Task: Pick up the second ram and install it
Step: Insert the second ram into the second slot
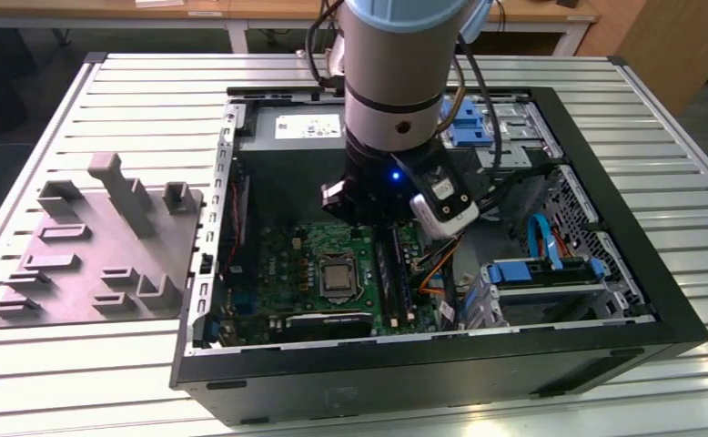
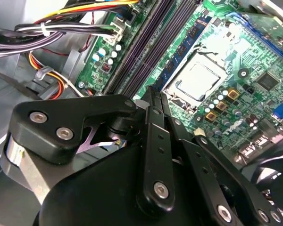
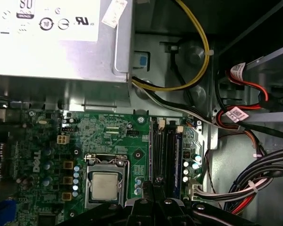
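**Closed gripper [image 1: 376,226] at the second ram [image 1: 387,273] inside the PC case [image 1: 427,373]**

Exterior view: arm [image 1: 390,82] reaches into the open case on a slatted table [image 1: 147,91]. Grey fixture [image 1: 99,246] lies nr the table edge at the exterior view's left.

Second wrist view: fingers [image 2: 155,127] pressed together, tips in line w/ the second ram [image 2: 181,49]. It stands in the slot next to the CPU socket [image 2: 198,80]. Can't tell if they pinch it.

First wrist view: tips over the memory slots [image 3: 167,150] on the motherboard [image 3: 104,127].
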`<act>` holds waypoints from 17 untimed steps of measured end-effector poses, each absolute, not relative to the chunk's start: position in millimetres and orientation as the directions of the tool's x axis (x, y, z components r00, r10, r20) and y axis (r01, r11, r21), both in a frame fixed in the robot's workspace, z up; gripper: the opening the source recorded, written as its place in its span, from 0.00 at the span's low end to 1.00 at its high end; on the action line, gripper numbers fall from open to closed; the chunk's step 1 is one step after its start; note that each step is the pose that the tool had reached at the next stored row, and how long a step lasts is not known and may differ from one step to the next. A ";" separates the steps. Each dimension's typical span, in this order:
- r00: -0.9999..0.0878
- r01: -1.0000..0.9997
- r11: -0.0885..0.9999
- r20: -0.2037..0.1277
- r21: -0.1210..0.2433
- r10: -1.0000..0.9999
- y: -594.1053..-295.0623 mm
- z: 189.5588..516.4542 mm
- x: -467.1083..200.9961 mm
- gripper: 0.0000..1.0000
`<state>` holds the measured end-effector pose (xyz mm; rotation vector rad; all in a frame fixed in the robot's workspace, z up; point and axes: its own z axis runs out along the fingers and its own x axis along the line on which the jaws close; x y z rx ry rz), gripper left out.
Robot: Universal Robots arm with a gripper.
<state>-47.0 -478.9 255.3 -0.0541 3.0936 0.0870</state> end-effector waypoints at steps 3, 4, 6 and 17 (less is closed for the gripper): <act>-0.998 -0.032 0.998 -0.047 0.055 -0.030 -479.9 252.0 -46.1 0.12; -0.999 -0.030 0.998 -0.047 0.055 -0.027 -480.3 251.0 -46.0 0.12; -0.999 -0.025 0.998 -0.047 0.055 -0.022 -480.7 249.5 -45.9 0.12; -0.999 -0.017 0.998 -0.047 0.055 -0.014 -485.5 241.1 -40.3 0.12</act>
